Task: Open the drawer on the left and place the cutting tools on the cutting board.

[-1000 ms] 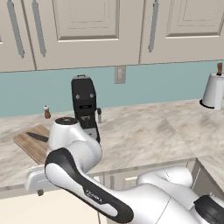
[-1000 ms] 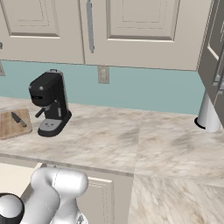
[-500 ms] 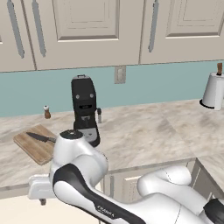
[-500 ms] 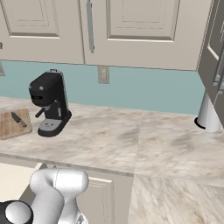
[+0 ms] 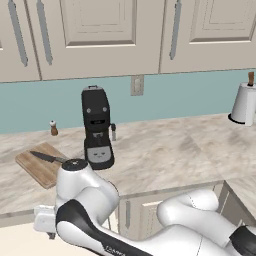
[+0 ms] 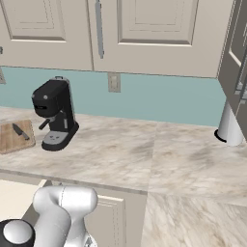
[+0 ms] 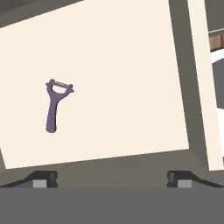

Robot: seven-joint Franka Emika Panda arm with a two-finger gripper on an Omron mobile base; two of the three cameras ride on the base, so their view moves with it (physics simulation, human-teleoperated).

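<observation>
Gripper hangs above the open drawer, jaws spread wide and holding nothing; both fingertips sit at the near edge of the hand view, well apart from any tool.

Peeler, purple handle, lies flat on the pale drawer floor, alone, well off the drawer walls. In the hand view its long axis runs nearly up-down with a slight tilt: Y-head with the blade at the top, handle end at the bottom toward the fingertips. How that maps onto the room cannot be told, since the hand camera rolls with the wrist.

Step in hand, as I judge it: drawer is already open, knife is done, peeler pickup comes next. The peeler sits left of the midpoint between the fingertips, so the next move calls for shifting the hand over the handle, setting the jaws across the thin handle, then descending and closing. Handle is thin and flat on the floor, so the fingers need to go nearly to the drawer bottom.

Farther off on the countertop: cutting board lies just left of the black coffee machine, with the knife on it, black handle pointing away from the machine, blade toward it. Pepper shaker stands behind the board by the backsplash; paper towel roll is far right of the machine.
</observation>
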